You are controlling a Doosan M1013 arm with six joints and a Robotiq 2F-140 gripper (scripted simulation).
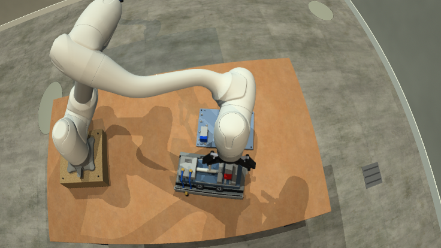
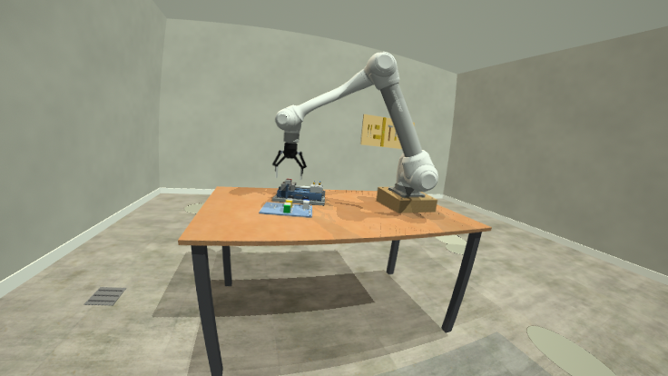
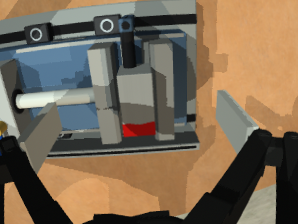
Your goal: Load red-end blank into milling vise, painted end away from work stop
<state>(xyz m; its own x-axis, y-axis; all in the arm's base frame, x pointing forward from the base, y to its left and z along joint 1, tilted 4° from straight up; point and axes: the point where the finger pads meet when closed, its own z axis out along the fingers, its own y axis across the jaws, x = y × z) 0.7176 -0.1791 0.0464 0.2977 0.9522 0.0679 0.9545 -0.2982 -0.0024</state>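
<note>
A: Nearest first. Pincer [image 3: 143,136] spread to its widest, nothing between the fingers. In the room view it hangs above the vise [image 2: 299,192], clear of it.

B: And the blank?

A: Red-end blank [image 3: 136,102] sits directly below the pincer, between the two vise blocks. Long axis runs along the jaw gap; red end [image 3: 139,129] points to the side away from the dark rod [image 3: 128,44], which stands at its other end.

B: Touching the rod?

A: Looks close up against it, but I can't tell whether a gap remains. Same for the block on the side without hoses [image 3: 160,90]: the blank lies beside it, contact not resolvable.

B: Room to work?

A: Fingers straddle both vise blocks across the blank's width, so a straight drop would bring them down outside the blocks, not onto the blank. My judgement: any next nudge hinges on that side-to-side line-up.

B: Farther out?

A: Beyond the rod end, the blue plate [image 1: 249,123], with a blue-end blank [image 1: 204,133] on it; a green-end one [image 2: 287,207] shows in the room view. Bench [image 1: 292,92] has open surface all round; arm base block [image 1: 98,154] is well apart.
</note>
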